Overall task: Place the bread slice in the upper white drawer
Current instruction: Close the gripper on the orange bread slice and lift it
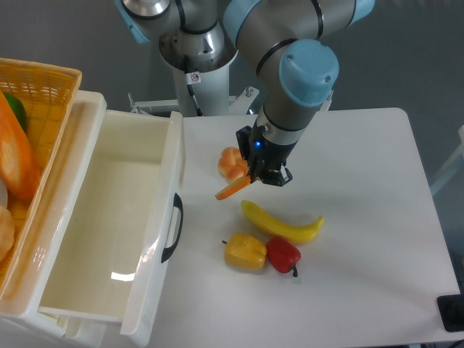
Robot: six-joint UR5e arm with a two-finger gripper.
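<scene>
Above the white tabletop (362, 145), the thin orange-crusted toy bread slice (232, 191) hung pinched at one end between the closed fingers of the black two-finger gripper (259, 175), its long axis running from the grip out toward eight o'clock, free end dipped. The large white plastic drawer with the cream interior and black curved handle (109, 210) lay open toward nine o'clock of the slice, near but apart. The arm reached down from twelve o'clock, wrist roughly vertical, over a round orange-tan bun (232, 162) and near a yellow banana (283, 223).
</scene>
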